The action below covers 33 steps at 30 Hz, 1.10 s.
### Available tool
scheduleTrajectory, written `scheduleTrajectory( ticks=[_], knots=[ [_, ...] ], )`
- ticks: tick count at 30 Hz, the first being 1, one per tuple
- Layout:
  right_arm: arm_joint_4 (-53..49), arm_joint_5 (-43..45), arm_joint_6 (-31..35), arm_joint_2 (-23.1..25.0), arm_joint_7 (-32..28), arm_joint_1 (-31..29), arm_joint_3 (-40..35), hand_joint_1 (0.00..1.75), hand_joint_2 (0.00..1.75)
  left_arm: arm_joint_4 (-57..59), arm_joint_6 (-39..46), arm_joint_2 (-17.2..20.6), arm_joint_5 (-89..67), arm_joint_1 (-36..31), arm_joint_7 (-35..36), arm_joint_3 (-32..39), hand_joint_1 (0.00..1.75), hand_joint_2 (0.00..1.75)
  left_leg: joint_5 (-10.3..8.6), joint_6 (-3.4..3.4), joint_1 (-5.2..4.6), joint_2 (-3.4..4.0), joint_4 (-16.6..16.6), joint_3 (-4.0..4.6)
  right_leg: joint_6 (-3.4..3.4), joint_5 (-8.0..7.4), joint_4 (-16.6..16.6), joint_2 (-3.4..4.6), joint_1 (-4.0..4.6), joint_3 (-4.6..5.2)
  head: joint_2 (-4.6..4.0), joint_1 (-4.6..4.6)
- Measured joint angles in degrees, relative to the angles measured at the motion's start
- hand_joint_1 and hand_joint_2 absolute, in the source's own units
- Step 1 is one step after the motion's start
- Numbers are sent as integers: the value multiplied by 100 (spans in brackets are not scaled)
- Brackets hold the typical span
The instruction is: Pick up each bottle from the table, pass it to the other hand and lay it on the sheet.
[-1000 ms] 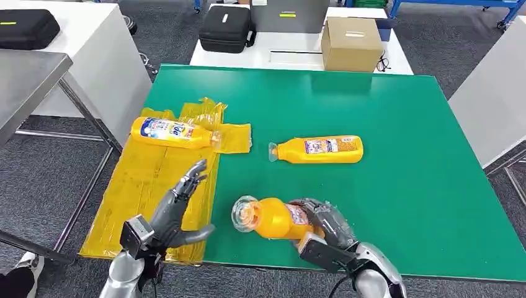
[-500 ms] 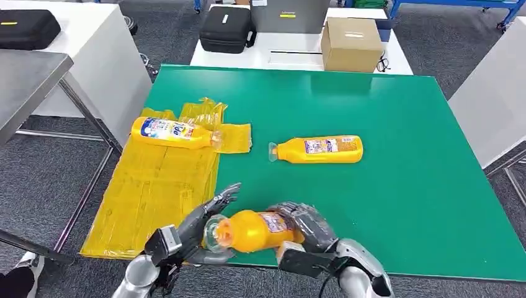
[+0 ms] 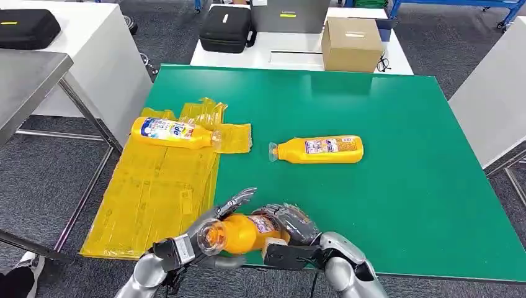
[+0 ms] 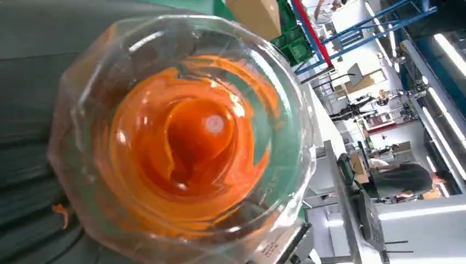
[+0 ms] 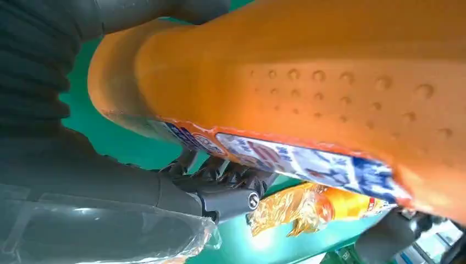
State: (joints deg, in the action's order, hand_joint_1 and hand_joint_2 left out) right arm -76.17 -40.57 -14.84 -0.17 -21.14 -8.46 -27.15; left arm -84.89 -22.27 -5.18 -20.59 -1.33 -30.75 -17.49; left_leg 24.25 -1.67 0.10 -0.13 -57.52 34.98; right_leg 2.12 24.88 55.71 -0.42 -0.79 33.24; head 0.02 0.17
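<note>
The right robot hand (image 3: pixel 291 225) clamps a bottle (image 3: pixel 245 232) by its base at the near desk (image 3: pixel 397 186) edge, long axis left-right, cap pointing left into the left robot hand (image 3: pixel 214 226), whose fingers lie spread around the cap, not yet closed. The sheet (image 3: pixel 149 186) lies further left.

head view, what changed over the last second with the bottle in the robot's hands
The right hand, gripping the bottle, carried it leftward along the table's near edge. The left hand swung in from over the yellow sheet and now cups the bottle's clear cap end; a full grip isn't clear. The bottle on the sheet and the bottle on the green table stayed put.
</note>
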Motion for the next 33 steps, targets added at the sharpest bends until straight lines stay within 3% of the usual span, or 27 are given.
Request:
scheduleTrajectory(
  ticks=[1, 4, 6, 7, 8, 9, 10, 21, 29, 33],
  knots=[
    [15, 9, 4, -4, -4, -1, -28, 175, 175, -17, 13, 15, -26, 0, -2, -17, 175, 175, 0, 0, 0, 1, 0, 0, 0, 0, 0, 0, 0, 0, 0, -2],
    [41, 22, 9, -20, -15, -4, -78, 152, 175, -31, 41, 48, -30, 2, -13, -79, 175, 175, 0, 0, 0, 0, 0, -1, 0, 0, 0, 0, 0, 0, 0, 0],
    [41, 50, 11, -22, -15, -11, -92, 152, 175, -33, 57, 59, -33, -2, -26, -83, 175, 175, 0, 0, 0, 1, 0, -1, 0, 0, 0, 1, 0, 0, 0, 0],
    [41, 79, 9, -24, -15, -9, -111, 122, 175, -35, 72, 61, -33, -4, -42, -83, 175, 175, 0, 0, 0, 2, 0, -1, 0, 0, 0, 1, 0, 0, 0, -2],
    [41, 105, 11, -26, -15, -8, -116, 65, 175, -46, 85, 63, -33, -4, -48, -83, 175, 175, 0, 0, 0, 1, 0, -1, 0, 0, 0, 0, 0, 0, 0, 0],
    [41, 118, 11, -28, -15, -8, -118, 24, 175, -52, 101, 66, -33, -3, -48, -83, 175, 175, 0, 0, 0, 1, 0, -1, 0, 0, 0, 0, 0, 0, 0, -2],
    [39, 125, 11, -31, -15, -7, -122, 0, 175, -63, 111, 68, -33, -2, -48, -83, 175, 175, 0, 0, 0, 0, 0, -1, 0, 0, 0, 0, 0, 0, 0, 0],
    [-387, 417, 114, -155, -105, 112, -98, 0, 175, -267, 464, 87, -258, 96, 15, -46, 175, 175, 0, 0, 0, 1, 0, -1, 0, 0, -1, 0, 0, 0, 0, -2],
    [-990, 433, 295, -124, -247, 491, 204, 0, 175, -910, 2484, 39, -1846, 315, 451, 258, 175, 175, 0, 0, 0, 2, 0, -1, 0, 0, 0, 1, 2, 2, 0, -2],
    [-1172, 400, 433, -31, -278, 591, 400, 0, 175, -1342, 3476, 13, -2976, 362, 1002, 339, 175, 175, 1, 1, 1, 2, 0, -1, 0, 0, 0, 1, 1, 1, 0, -2]
  ],
)
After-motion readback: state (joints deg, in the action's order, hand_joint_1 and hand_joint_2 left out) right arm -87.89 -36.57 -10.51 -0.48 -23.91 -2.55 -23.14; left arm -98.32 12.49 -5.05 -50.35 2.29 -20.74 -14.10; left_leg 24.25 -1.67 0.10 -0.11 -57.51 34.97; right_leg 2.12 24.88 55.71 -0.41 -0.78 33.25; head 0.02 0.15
